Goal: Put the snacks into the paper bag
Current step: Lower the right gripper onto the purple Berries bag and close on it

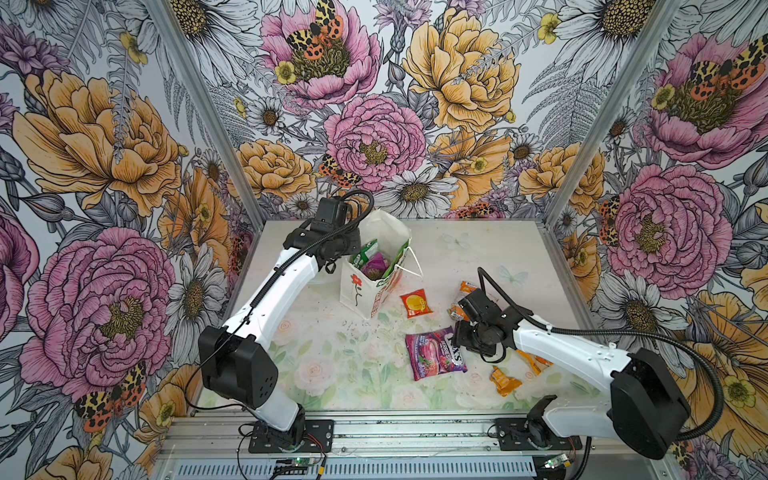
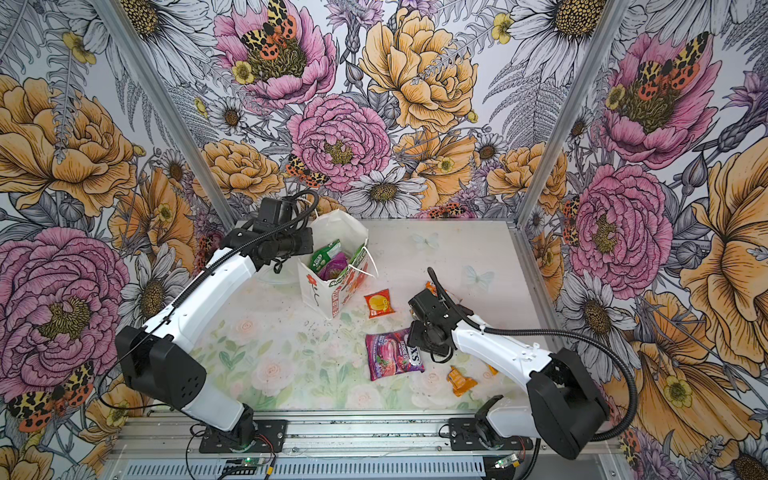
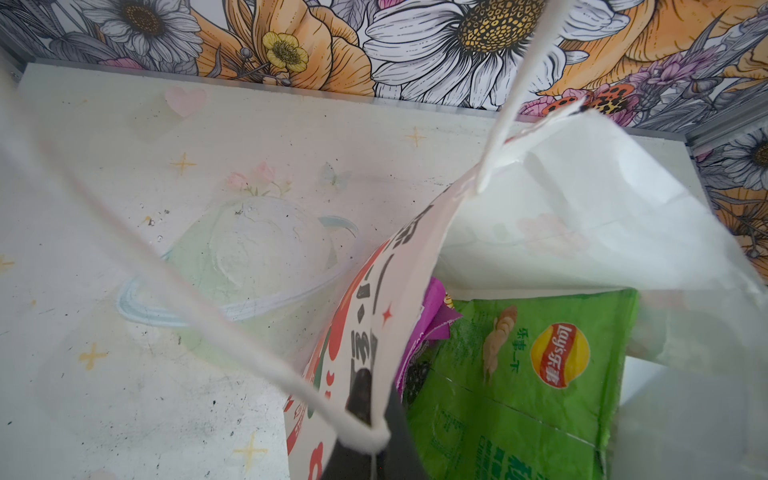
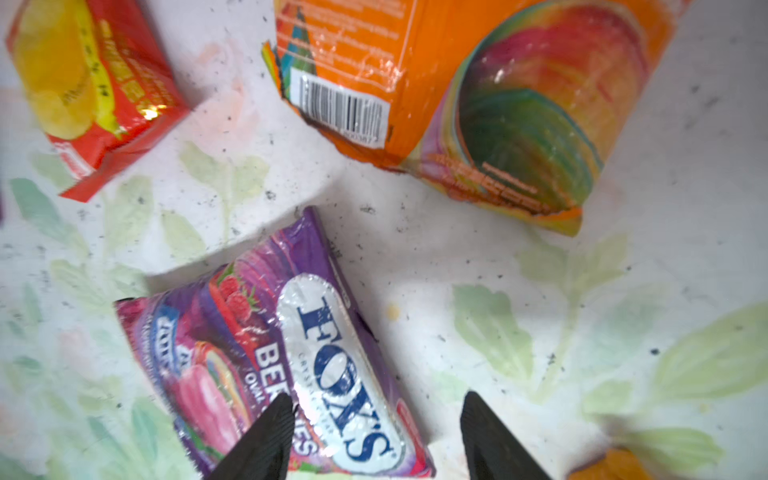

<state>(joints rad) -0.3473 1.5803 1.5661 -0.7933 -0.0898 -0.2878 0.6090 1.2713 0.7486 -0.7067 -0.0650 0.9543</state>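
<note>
Right tool (image 4: 374, 415) over FOX'S packet (image 4: 291, 353); red sachet (image 4: 95, 91) near

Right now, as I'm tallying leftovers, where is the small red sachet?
In both top views the small red sachet lies on the table just right of the paper bag, between it and the orange packet.

The left gripper (image 3: 374, 419) is stretched forward with jaws clamped shut; the right gripper (image 4: 374, 401) points down, jaws apart.

Walls (image 1: 415, 124): flowered wallpaper is covering three sides. Metal posts (image 1: 212, 124) are standing at the back corners. Tabletop (image 1: 332, 361): pale, rose-printed, showing dark specks.
</note>
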